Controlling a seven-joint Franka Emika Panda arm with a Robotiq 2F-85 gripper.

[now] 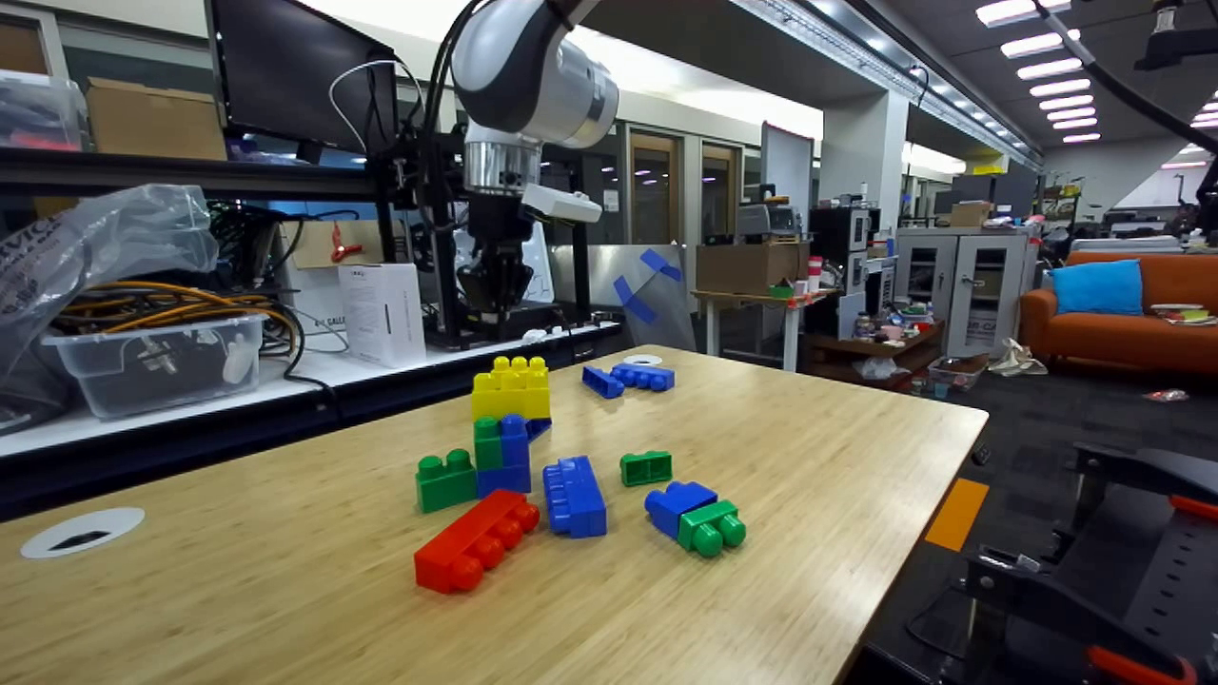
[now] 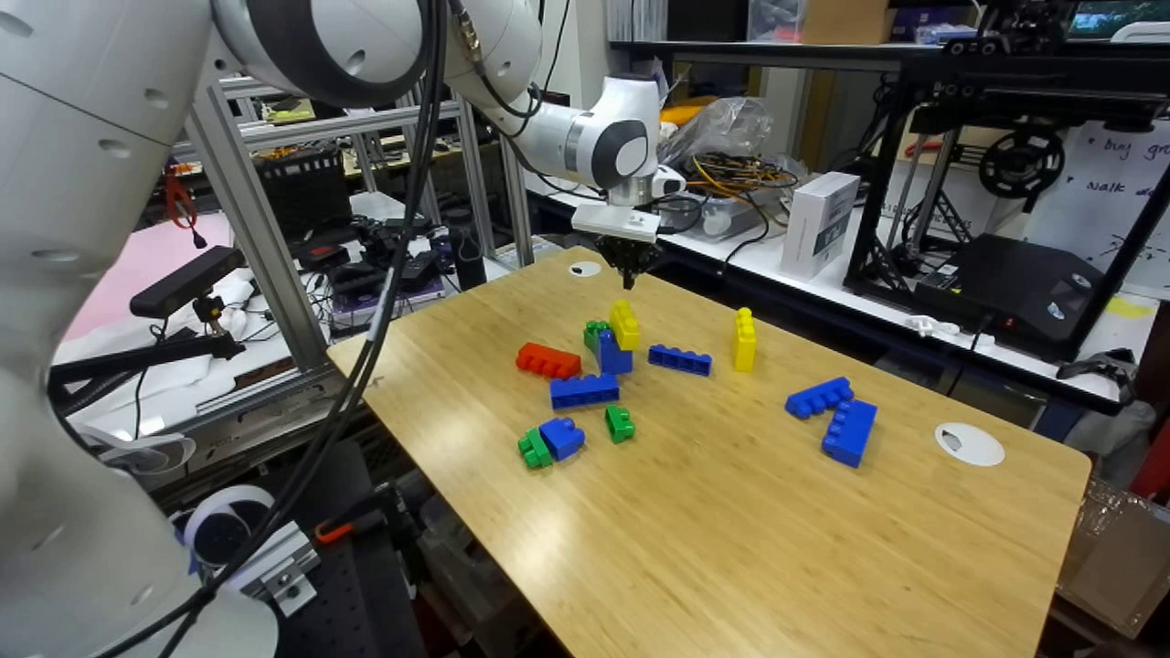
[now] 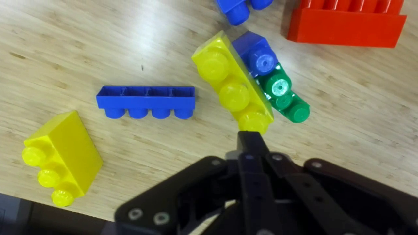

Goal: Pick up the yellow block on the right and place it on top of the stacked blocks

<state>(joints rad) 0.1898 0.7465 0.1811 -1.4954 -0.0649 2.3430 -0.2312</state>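
Hovering the arm (image 1: 566, 95) over the bench (image 2: 731, 512), near the long edge by the shelf (image 2: 771, 263) ("shelf-side" below). Step in hand, as I judge it: pre-grasp, pick not made yet.

The gripper (image 2: 628, 281) reads clenched: jaws meet in wrist view, nothing visible btwn them. It hangs above the stack (image 2: 622, 331), apart from it in both exterior views.

Stack = top yellow (image 3: 233, 96) over blue & green, set in from the shelf-side edge, nearer the corner at the red brick (image 2: 548, 360) end.

Target, the yellow block (image 2: 744, 345): upright, studs up, just inside shelf-side edge, approx. mid-length btwn corners. Wrist view has it skewed vs. the jaws but roughly parallel w/ top yellow.

Nxt move calls for: spread jaws, run along that edge away from the red brick, yaw to square up on the block's long faces, straight down, pinch, lift high, come back, press onto top yellow's studs. Little extra yaw for placing, I think, b/c the two run parallel.

Edges/room: shelf-side edge is the tight one; a bad nudge on descent could tip the block over it. Lying blue brick (image 2: 679, 359) sits btwn stack & block, so no low drag on return, go over. Two blue bricks (image 2: 848, 433) lie toward the opposite shelf-side corner, apart from the block; shouldn't bother the pick. Widest bare wood runs to the robot-side edge; I'd take any detour that way.
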